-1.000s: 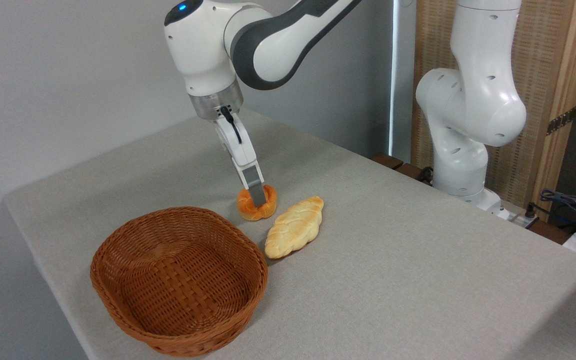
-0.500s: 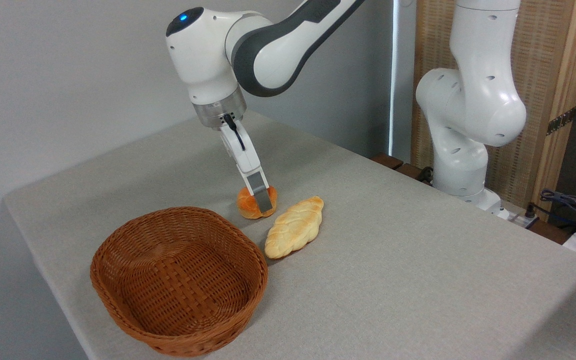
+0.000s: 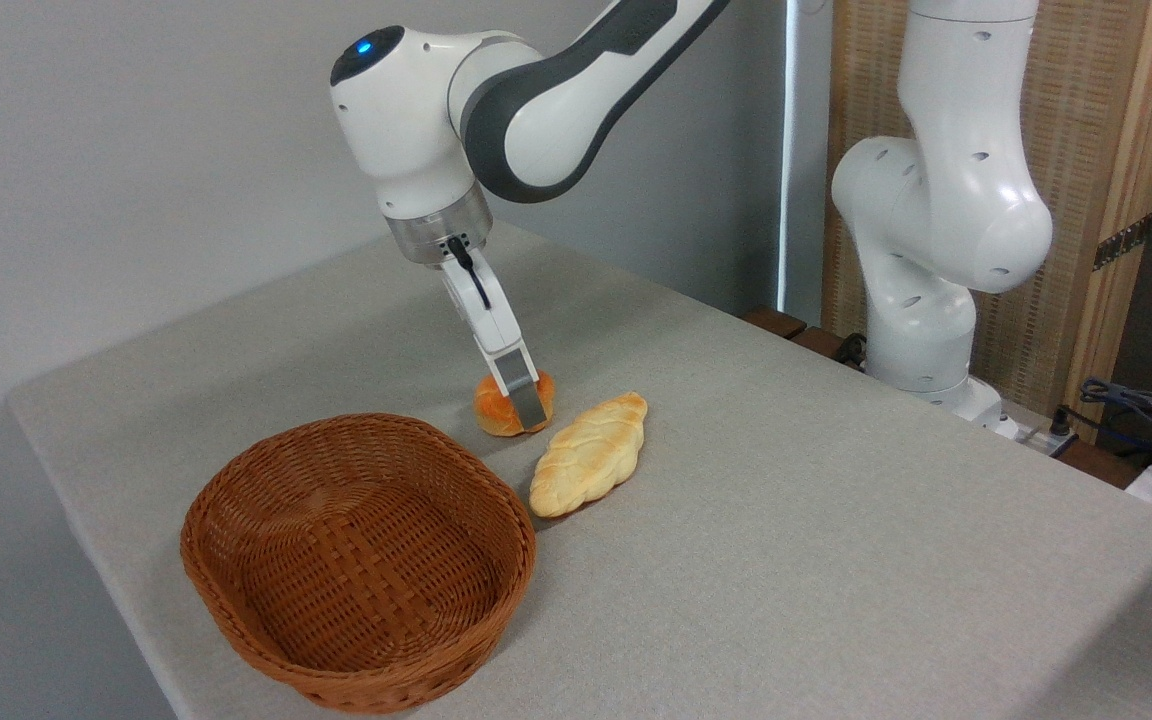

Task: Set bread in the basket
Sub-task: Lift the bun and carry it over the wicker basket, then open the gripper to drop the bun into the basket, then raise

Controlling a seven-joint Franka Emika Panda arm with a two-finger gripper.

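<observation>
Camera view, fixed, takes in a grey cloth-covered table [image 3: 816, 560] with the white Franka arm [image 3: 536, 90] reaching down from its far right side. Toward the near left corner sits the basket [image 3: 356, 560], oval wicker and empty, its rim well inside the table's left edge. Just beyond the basket's right rim, toward the middle of the table, lies a pale braided loaf [image 3: 591, 455]. Touching or nearly touching that loaf's far left end is the bread [image 3: 496, 408], the small orange-brown bun, which looks to rest on the cloth or sit barely above it.

The gripper [image 3: 524, 400] is tilted, its near grey finger flat against the bun's side; the fingers appear open around the bread, though the far finger is hidden.

For the lift, a straight rise first seems wise, so the bun clears the braided loaf without dragging it. Then carry it leftward over the basket's thick rim, high enough not to clip the wicker, and let go low over the middle of the hollow.
</observation>
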